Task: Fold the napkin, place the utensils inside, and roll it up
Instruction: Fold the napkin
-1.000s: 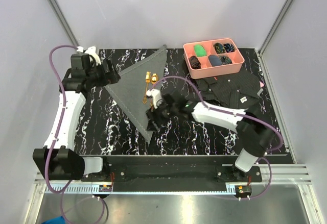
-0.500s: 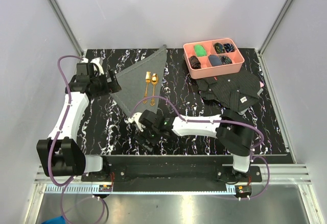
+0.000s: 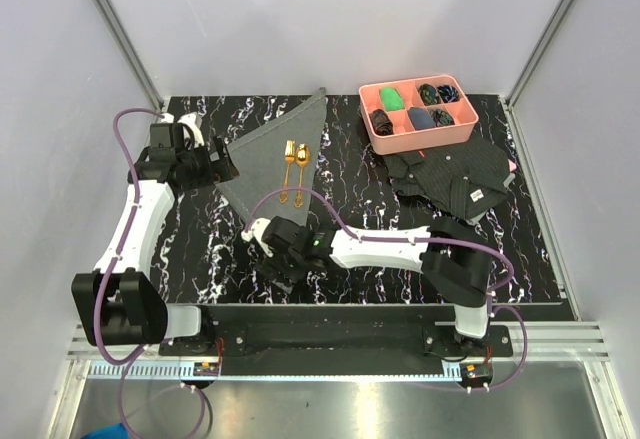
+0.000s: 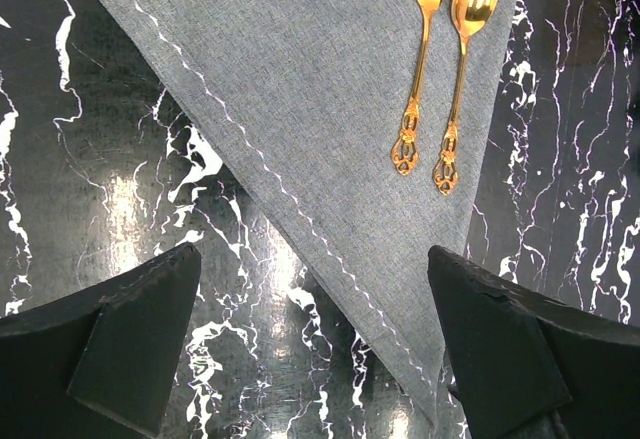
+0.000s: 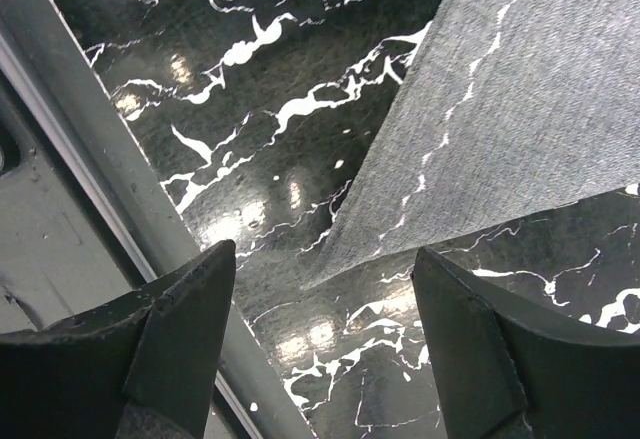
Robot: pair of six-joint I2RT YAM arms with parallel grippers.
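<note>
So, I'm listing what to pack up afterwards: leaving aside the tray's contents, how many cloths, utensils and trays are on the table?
Cloths: 2 (grey napkin, black patterned cloth)
Utensils: 2 (gold fork, gold spoon)
Trays: 1 (pink tray)
Total: 5

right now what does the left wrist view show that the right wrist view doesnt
Only the left wrist view shows the gold fork and spoon, lying side by side on the napkin. Only the right wrist view shows the grey rail at the table edge. Both show grey napkin on the black marble table, framed by an open gripper: the left gripper and the right gripper.
</note>
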